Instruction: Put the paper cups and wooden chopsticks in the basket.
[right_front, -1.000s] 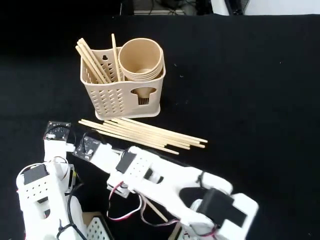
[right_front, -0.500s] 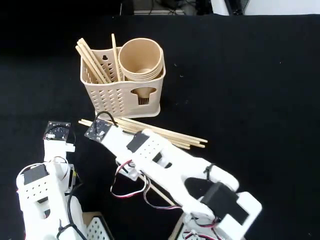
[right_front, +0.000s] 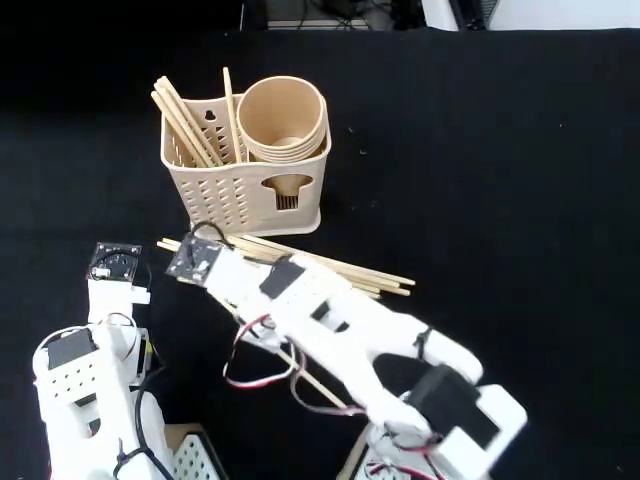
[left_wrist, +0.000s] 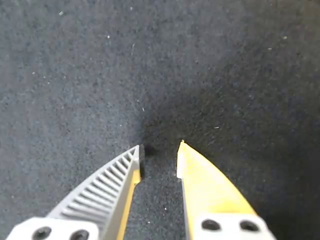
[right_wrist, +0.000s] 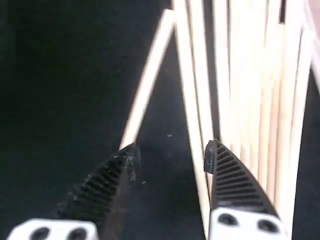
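Right gripper (right_wrist: 170, 156), jaws parted and empty, over the loose wooden chopsticks (right_front: 372, 279) mid-table (right_front: 500, 150). Behind them, the basket (right_front: 240, 195) holds the paper cups (right_front: 285, 115). Left gripper (left_wrist: 160, 148), narrowly parted, near the front-left corner.

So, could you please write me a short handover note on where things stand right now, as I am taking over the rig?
Left claw: open and empty, over bare table.
Right claw: open, low over the loose chopsticks, nothing gripped yet.
Basket: holds the stacked paper cups and a few stowed chopsticks.
Done: the cups and some of the sticks are in.
Left: the loose pile on the table in front of the basket, and what looks like a stray stick under the right arm.
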